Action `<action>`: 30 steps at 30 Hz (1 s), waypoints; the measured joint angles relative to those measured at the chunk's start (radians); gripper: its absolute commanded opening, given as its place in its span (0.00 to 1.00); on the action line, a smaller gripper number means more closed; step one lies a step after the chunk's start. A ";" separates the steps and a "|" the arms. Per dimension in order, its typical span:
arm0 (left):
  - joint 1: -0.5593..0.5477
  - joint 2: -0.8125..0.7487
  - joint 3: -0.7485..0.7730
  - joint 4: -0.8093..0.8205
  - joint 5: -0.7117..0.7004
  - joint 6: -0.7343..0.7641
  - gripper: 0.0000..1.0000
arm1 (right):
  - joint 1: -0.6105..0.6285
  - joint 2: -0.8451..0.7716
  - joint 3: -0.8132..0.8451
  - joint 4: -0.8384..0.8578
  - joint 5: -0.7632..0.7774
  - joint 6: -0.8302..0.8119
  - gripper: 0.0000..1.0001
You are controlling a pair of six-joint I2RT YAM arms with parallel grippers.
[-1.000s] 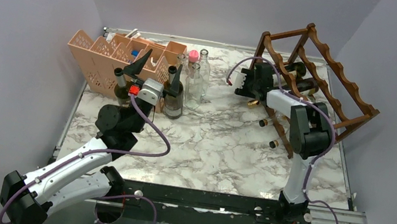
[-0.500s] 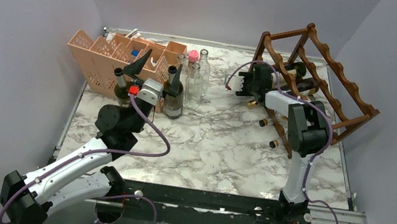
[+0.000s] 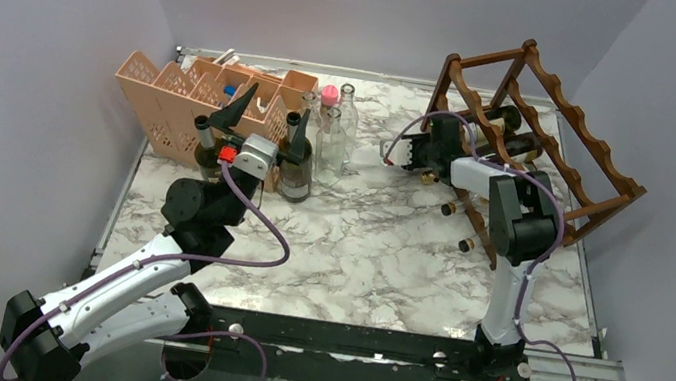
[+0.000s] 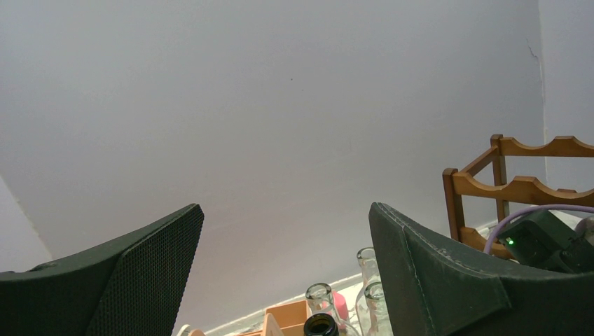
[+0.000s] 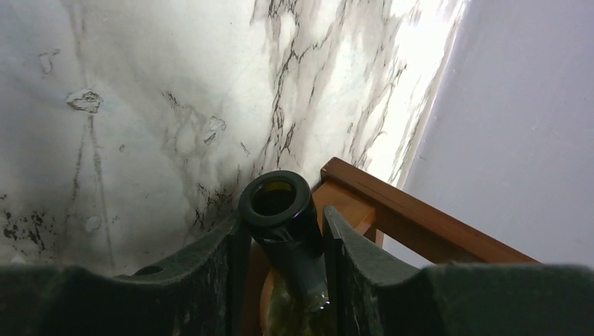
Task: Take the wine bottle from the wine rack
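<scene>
Marble-patterned surface between plain grey walls, seen from above and from both wrists. At the far right corner stands the wine rack, dark reddish-brown, with crossed slats and scalloped rails in several tiers. Its upper rails also show at the right edge of the left wrist view. A peach lattice organiser takes up the far left corner. Just to its right a group of clear glass bottles stands upright, one of them with a pink cap.

The right arm reaches to the left end of the rack. There the right gripper pinches the neck of the wine bottle: the wrist view shows both fingers pressed against the dark green neck just below its open mouth. The bottle lies in the rack with its mouth pointing out toward the left, a wooden post just beside the neck.

The left gripper hangs raised over the near side of the organiser, spread wide and holding nothing. Its two dark fingers point toward the back wall.
</scene>
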 measured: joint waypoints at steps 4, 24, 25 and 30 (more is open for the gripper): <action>0.000 0.000 0.000 0.000 0.000 0.000 0.94 | 0.000 -0.003 -0.003 -0.005 -0.033 -0.016 0.37; 0.000 0.002 0.000 -0.001 0.002 -0.002 0.94 | 0.089 -0.261 -0.265 0.056 -0.143 0.021 0.21; 0.000 0.002 0.000 -0.001 0.002 -0.002 0.94 | 0.097 -0.278 -0.274 0.051 -0.155 0.032 0.20; 0.000 0.002 0.000 -0.001 0.002 -0.002 0.94 | 0.148 -0.307 -0.291 0.050 -0.191 0.084 0.21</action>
